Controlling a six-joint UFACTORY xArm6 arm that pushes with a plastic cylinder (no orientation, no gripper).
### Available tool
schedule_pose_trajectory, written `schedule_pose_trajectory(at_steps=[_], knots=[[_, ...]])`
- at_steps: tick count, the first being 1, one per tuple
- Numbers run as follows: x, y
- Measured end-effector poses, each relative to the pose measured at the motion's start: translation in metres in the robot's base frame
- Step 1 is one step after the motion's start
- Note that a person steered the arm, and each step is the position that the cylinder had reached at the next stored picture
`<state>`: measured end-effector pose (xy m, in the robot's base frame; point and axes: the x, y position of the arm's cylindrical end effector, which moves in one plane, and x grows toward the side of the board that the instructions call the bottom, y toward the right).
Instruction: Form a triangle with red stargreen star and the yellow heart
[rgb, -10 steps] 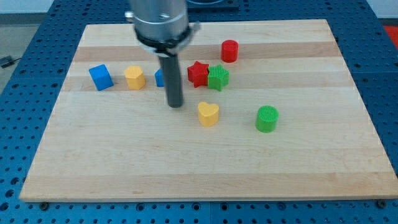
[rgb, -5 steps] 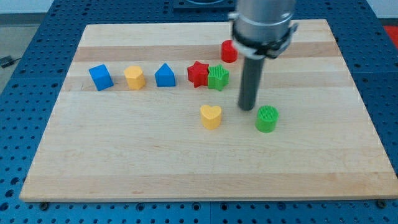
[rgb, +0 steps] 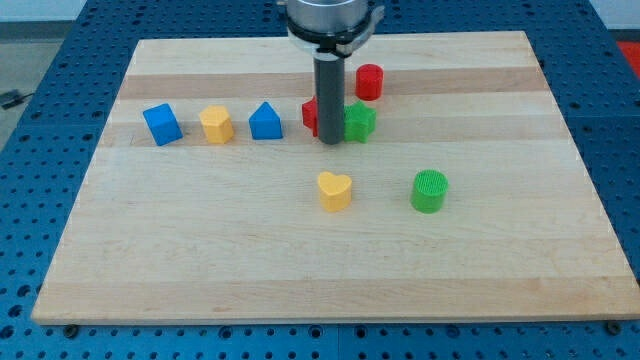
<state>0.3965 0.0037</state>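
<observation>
The red star and the green star sit side by side near the board's middle top. My tip stands right in front of the seam between them and the rod hides part of both. The yellow heart lies a short way below my tip, apart from it and from both stars.
A blue cube, a yellow block and a blue triangular block line up left of the red star. A red cylinder is above the green star. A green cylinder lies right of the heart.
My tip swung from left of the heart to the right beside the green cylinder, then back up-left to between the two stars. The blocks have barely shifted.
</observation>
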Motion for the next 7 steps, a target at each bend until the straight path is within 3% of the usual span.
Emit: schedule_pose_trajectory(at_steps=[1,4,7], knots=[[0.0,0.011],[-0.056,0.009],[-0.056,-0.022]])
